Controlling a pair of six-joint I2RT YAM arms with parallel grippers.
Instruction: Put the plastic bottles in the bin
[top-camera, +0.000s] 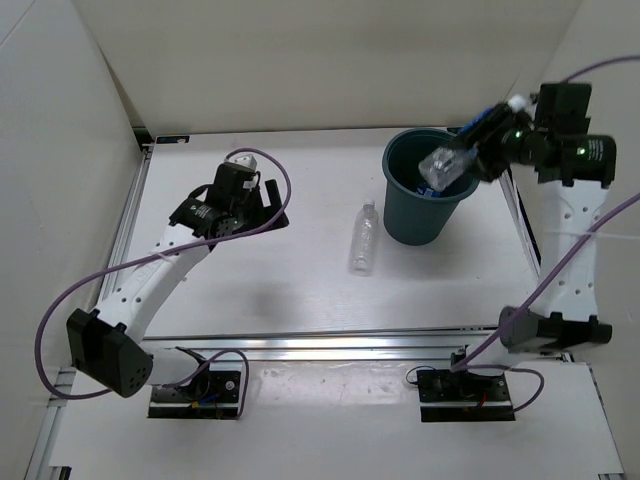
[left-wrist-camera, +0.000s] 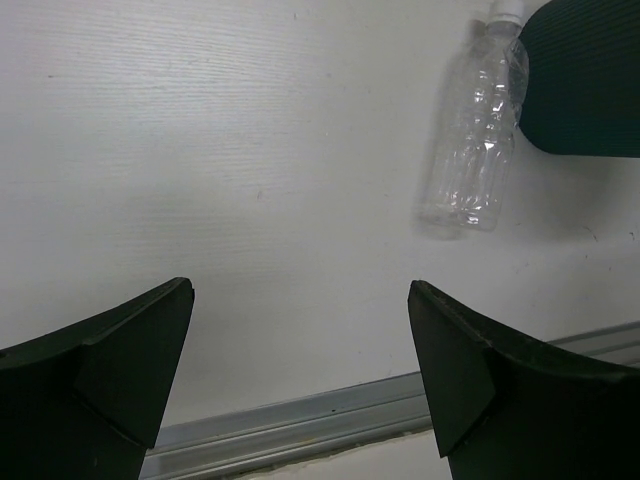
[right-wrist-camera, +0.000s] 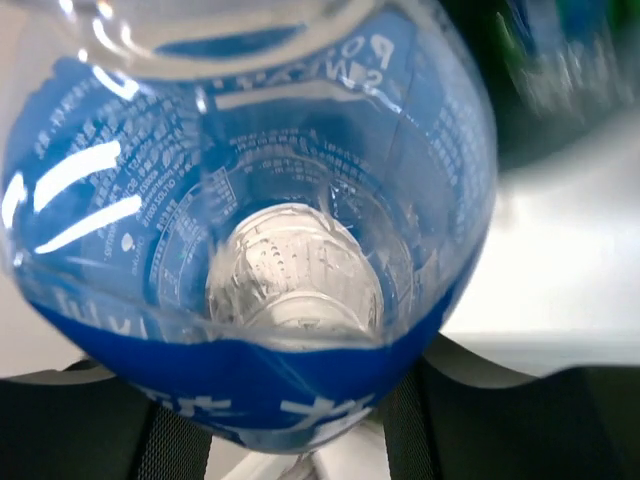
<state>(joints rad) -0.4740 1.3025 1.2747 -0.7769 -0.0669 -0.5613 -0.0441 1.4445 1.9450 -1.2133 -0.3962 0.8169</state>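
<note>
A clear bottle with a blue label (top-camera: 445, 163) hangs tilted over the far right rim of the dark teal bin (top-camera: 405, 215), with my right gripper (top-camera: 478, 150) shut on it. In the right wrist view this bottle (right-wrist-camera: 250, 200) fills the frame, and the black fingers (right-wrist-camera: 80, 420) press its sides. A bit of blue shows inside the bin. A plain clear bottle (top-camera: 364, 237) lies on the table just left of the bin. My left gripper (top-camera: 265, 210) stands open at the table's left, well apart from the plain bottle (left-wrist-camera: 470, 150), with nothing between its jaws (left-wrist-camera: 300, 290).
White walls close in the table on the left, back and right. A metal rail (left-wrist-camera: 330, 415) runs along the near edge. The bin's dark wall (left-wrist-camera: 585, 80) touches the lying bottle's neck end in the left wrist view.
</note>
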